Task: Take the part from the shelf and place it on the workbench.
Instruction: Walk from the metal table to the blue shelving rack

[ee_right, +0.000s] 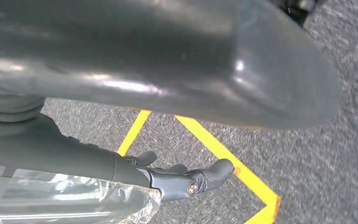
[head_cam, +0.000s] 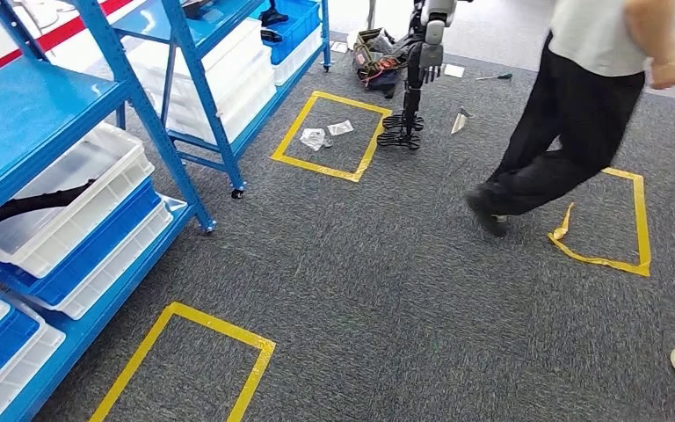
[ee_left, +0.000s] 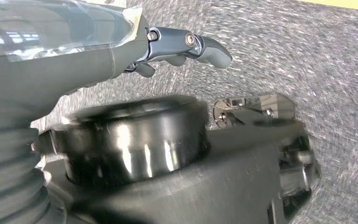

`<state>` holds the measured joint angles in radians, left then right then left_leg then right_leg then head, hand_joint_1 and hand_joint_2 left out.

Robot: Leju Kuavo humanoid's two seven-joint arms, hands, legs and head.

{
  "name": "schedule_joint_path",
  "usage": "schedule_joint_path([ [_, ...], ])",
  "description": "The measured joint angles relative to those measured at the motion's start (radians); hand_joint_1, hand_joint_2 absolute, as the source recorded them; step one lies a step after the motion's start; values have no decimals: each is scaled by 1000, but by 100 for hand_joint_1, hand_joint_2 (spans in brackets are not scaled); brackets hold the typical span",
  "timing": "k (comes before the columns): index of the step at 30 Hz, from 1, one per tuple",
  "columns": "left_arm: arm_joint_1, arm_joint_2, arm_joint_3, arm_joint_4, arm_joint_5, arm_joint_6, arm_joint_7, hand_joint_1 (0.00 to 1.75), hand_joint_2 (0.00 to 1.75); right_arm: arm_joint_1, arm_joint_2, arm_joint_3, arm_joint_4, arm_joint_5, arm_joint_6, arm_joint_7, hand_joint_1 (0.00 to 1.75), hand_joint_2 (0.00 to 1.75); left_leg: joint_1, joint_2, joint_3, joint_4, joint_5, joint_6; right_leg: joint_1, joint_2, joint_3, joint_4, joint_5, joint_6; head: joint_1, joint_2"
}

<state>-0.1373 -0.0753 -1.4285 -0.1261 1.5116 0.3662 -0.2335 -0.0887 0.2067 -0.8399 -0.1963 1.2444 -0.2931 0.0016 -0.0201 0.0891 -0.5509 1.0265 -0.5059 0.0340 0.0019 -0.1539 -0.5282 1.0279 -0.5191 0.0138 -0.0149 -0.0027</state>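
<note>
Hanging over grey carpet, the left hand [ee_left: 186, 46] and right hand [ee_right: 186, 179] show loosely extended fingers gripping nothing. A dark, long part [head_cam: 39, 200] lies in a clear bin [head_cam: 97, 163] on the blue shelf [head_cam: 26, 123]. It looks rigid and light; I would grasp its middle. Blue bins [head_cam: 97, 242] sit stacked below, contents unclear.

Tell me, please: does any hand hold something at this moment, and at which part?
Nothing is held. The left hand and the right hand both hang over the grey carpet with nothing between the fingers. The black part lies in a white bin on the shelf.
</note>
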Motion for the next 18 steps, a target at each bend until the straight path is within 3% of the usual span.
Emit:
schedule_joint_path([
  [1, 2, 0, 0, 0, 0, 0, 0, 0, 175, -2, 0, 1, 0, 0, 0, 0, 0, 0, 2, -16, 1, -6, 6, 4, -1, -2, 1, 1, -2, 5, 0, 0],
  [2, 3, -1, 1, 0, 1, 0, 0, 0, 175, -4, 0, 3, 0, 0, 0, 1, 0, 0, 5, -32, 4, -13, 12, 9, -2, 17, 0, 9, -8, 9, 0, 0],
  [3, 3, -2, 1, 0, 1, 0, 0, 0, 175, -6, 0, 5, 0, 1, 0, 1, 0, 0, 10, -47, 7, -21, 18, 14, -4, 52, -10, 34, -21, 11, 2, 0],
  [5, 2, -4, 1, 0, 1, 0, 0, 0, 175, -6, -1, 8, 0, 0, 0, 1, 0, 0, 16, -79, 7, -27, 26, 22, -8, 128, -62, 143, -67, 10, 6, 0],
  [7, 1, -6, 2, 0, 1, -2, -1, 0, 175, -1, -5, 8, 0, -3, 0, 3, 0, 0, 18, -114, 6, -26, 28, 23, -11, 148, -117, 252, -99, 12, 8, 0],
  [8, 2, -7, 2, 0, 1, -4, -2, 0, 175, 1, -9, 8, 0, -3, 0, 4, 0, 0, 19, -130, 7, -26, 28, 23, -14, 150, -124, 261, -94, 20, 8, 0],
  [10, 2, -8, 2, 0, 2, -7, -2, 0, 175, 1, -14, 8, 0, -4, 0, 4, 0, 0, 23, -163, 10, -22, 27, 17, -20, 160, -88, 171, -40, 44, 8, 0],
  [11, 1, -8, 2, 0, 2, -9, -3, 0, 175, 0, -15, 8, 0, -4, 0, 4, 0, 0, 25, -177, 10, -19, 25, 12, -26, 181, -59, 104, -14, 54, 8, 0],
  [12, 1, -8, 2, 0, 2, -10, -3, 0, 175, -1, -15, 8, 0, -4, 0, 4, 0, 0, 25, -190, 7, -14, 22, 6, -30, 199, -34, 48, 6, 58, 10, 0],
  [14, 0, -8, 2, 0, 2, -11, -4, 0, 175, -2, -16, 8, 0, -4, 0, 4, 0, 0, 24, -209, -1, -10, 22, -8, -32, 219, -15, 4, 17, 50, 10, 0],
  [16, 1, -8, 2, 0, 2, -12, -4, 0, 175, -4, -16, 8, 0, -4, 0, 4, 0, 0, 26, -222, -7, -12, 25, -17, -31, 198, -14, 2, 20, 37, 9, 0],
  [18, 1, -7, 3, 0, 2, -12, -5, 0, 175, -4, -16, 8, 0, -4, 0, 4, 0, 0, 26, -186, -22, 20, 4, -25, -34, 174, -11, -1, 20, 23, 4, 0],
])
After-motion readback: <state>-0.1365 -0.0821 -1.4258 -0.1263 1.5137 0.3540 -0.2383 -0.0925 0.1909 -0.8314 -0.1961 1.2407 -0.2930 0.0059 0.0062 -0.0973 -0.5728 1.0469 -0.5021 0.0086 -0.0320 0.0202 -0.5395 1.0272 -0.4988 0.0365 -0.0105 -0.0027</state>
